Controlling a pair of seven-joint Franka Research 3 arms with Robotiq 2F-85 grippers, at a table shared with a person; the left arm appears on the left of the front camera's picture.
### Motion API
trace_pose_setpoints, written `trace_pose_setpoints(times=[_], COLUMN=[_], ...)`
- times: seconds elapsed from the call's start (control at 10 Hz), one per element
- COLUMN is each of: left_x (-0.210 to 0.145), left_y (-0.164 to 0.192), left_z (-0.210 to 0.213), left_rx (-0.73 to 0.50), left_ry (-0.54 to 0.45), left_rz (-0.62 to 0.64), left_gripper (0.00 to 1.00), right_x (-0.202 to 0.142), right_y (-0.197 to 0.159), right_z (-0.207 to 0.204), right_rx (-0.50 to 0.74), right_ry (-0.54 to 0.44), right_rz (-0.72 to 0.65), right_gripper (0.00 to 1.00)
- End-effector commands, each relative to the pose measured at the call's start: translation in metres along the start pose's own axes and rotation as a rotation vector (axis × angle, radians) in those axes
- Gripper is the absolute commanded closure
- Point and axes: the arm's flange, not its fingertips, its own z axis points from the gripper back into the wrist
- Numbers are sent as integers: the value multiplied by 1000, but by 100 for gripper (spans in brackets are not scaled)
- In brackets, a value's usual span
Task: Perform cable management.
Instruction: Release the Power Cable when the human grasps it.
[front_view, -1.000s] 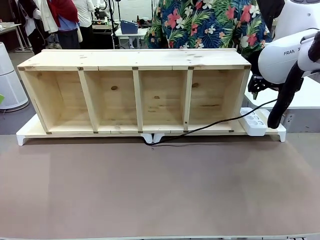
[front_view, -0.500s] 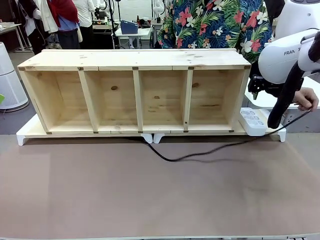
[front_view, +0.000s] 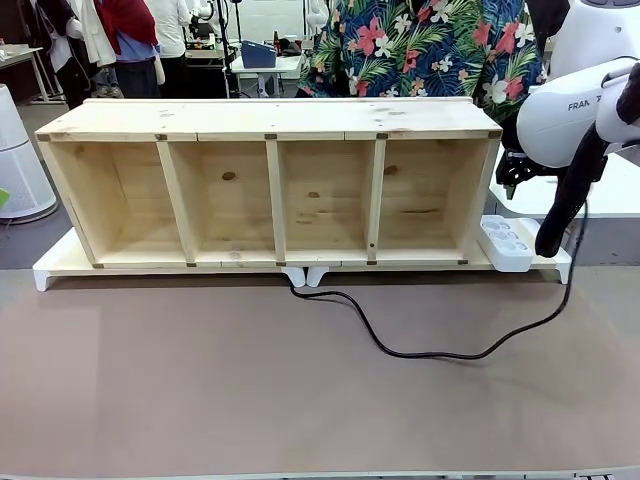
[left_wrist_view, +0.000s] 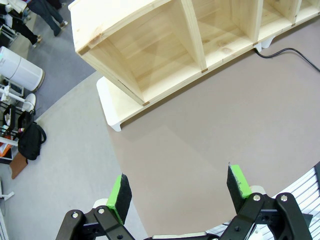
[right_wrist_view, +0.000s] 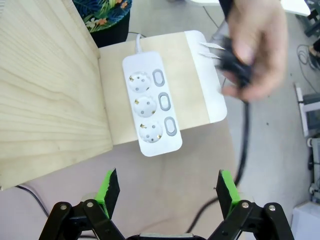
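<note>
The cable (front_view: 430, 354) is a thin black cord. It leaves the underside of the wooden shelf (front_view: 270, 120) near its middle, loops over the brown mat and rises at the right behind my right arm (front_view: 570, 110). In the right wrist view a person's hand (right_wrist_view: 252, 45) holds the blurred black plug end, and the cable (right_wrist_view: 245, 130) hangs down from it. My right gripper (right_wrist_view: 166, 189) is open and empty above the white power strip (right_wrist_view: 151, 110), beside the shelf's end (right_wrist_view: 45, 85). My left gripper (left_wrist_view: 180, 190) is open and empty high over the mat's left part. The cable (left_wrist_view: 285, 50) lies far from it.
The shelf stands on a white platform (front_view: 50, 270) at the far side of the brown mat (front_view: 300, 410). The power strip (front_view: 503, 242) lies on the platform's right end. A person in a floral shirt (front_view: 420, 50) stands behind the shelf. A white cylinder (front_view: 15, 160) stands on the floor at the left.
The cable's slack has slid across the mat toward me into a deeper loop. The person's hand has left the right edge of the front view. Neither arm has moved.
</note>
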Motion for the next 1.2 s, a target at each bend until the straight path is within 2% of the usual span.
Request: trace_pose_setpoints(times=[0.0, 1.1], left_x=[0, 0], left_y=[1, 1], left_z=[0, 0], left_rx=[2, 2], left_ry=[-3, -3], left_rz=[4, 4], left_gripper=[0, 0], right_x=[0, 0], right_y=[0, 0], right_z=[-1, -1], right_rx=[-2, -2], right_ry=[5, 5], right_rz=[0, 0], right_gripper=[0, 0])
